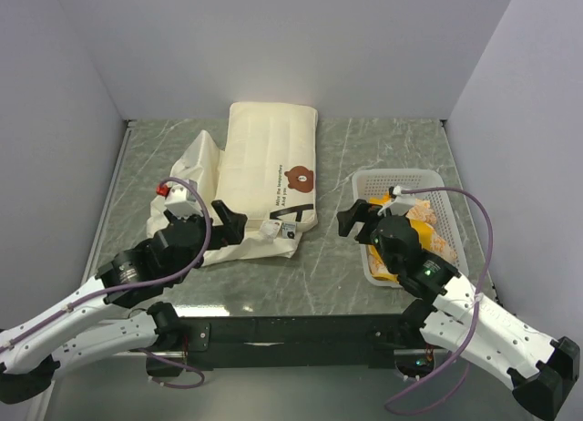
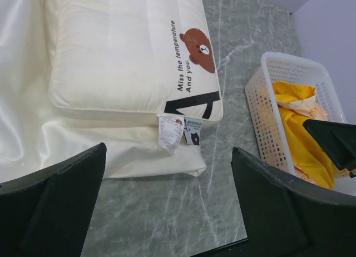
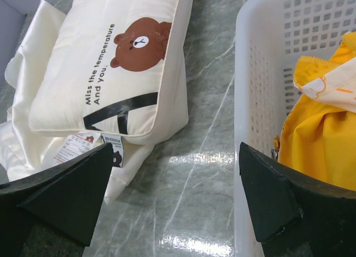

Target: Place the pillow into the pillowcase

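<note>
Pillow (image 1: 269,161) with bear print lies atop the limp pillowcase (image 1: 196,179), left of centre toward the worktop's (image 1: 337,157) far edge. Left pincer (image 1: 239,228) and right pincer (image 1: 349,219) hover released toward the near edge.

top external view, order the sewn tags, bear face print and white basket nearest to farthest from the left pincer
1. sewn tags, just right of the left pincer, at the near corner of the pillow.
2. bear face print, farther back on the pillow's right part.
3. white basket, far over on the right side.
</note>
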